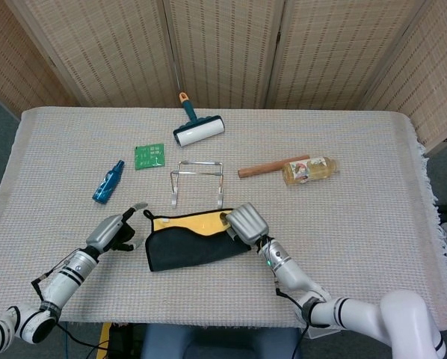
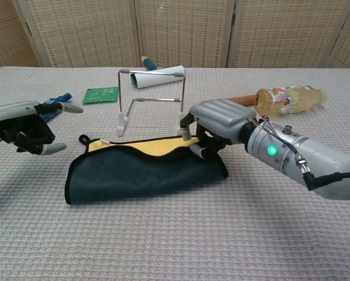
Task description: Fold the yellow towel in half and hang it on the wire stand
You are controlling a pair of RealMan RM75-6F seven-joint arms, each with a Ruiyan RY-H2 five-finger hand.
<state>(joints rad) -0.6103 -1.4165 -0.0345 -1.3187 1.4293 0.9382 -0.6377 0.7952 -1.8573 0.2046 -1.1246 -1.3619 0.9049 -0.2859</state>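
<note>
towel (image 1: 190, 241) before stand (image 1: 196, 182) | roller (image 1: 198, 129), bottle (image 1: 308, 170) behind

The towel (image 1: 186, 241) shows a dark navy face with a yellow strip and black edging. Both hands, left (image 1: 116, 232) and right (image 1: 242, 223), are silver-grey with black fingers. At 12 o'clock lies a white roller (image 1: 197, 129) with teal-and-orange handle; at 10, a green card (image 1: 149, 155) and blue bottle (image 1: 108, 181). The stand (image 1: 196, 179) is silver, the tablecloth (image 1: 358, 209) beige weave.
</note>
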